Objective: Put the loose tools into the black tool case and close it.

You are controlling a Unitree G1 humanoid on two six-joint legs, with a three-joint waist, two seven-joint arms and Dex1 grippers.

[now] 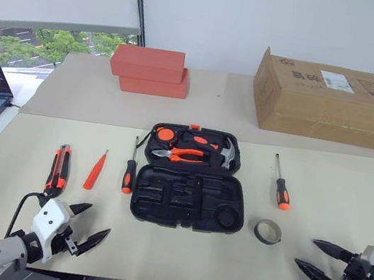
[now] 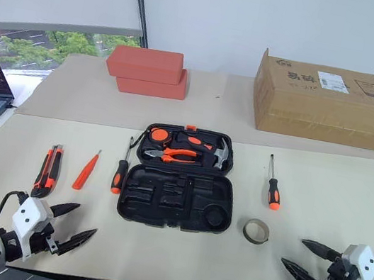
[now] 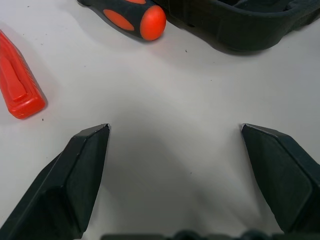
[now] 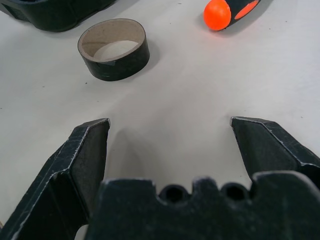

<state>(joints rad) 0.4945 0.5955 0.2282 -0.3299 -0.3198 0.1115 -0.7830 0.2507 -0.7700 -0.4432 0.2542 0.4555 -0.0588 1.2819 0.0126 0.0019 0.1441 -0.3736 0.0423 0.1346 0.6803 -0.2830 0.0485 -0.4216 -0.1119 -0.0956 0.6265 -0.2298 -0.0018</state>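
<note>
The black tool case (image 1: 190, 184) lies open mid-table, pliers and hammer bedded in its far half, the near recesses bare. Left of it sit a screwdriver (image 1: 129, 171), the slim orange tool (image 1: 95, 170) and the utility knife (image 1: 58, 170); right of it, the second screwdriver (image 1: 281, 184) and the tape roll (image 1: 267, 231). Nothing packed yet — we're at the very first pick. Left gripper (image 1: 86, 227) and right gripper (image 1: 317, 257) hover near the table's front edge, jaws spread wide, empty. Likely next: the right reaches forward to the tape roll, just ahead of it.

Both arms are held low at the near edge; the left gripper (image 1: 88, 223) and right gripper (image 1: 313, 255) stand wide apart, holding nothing.
</note>
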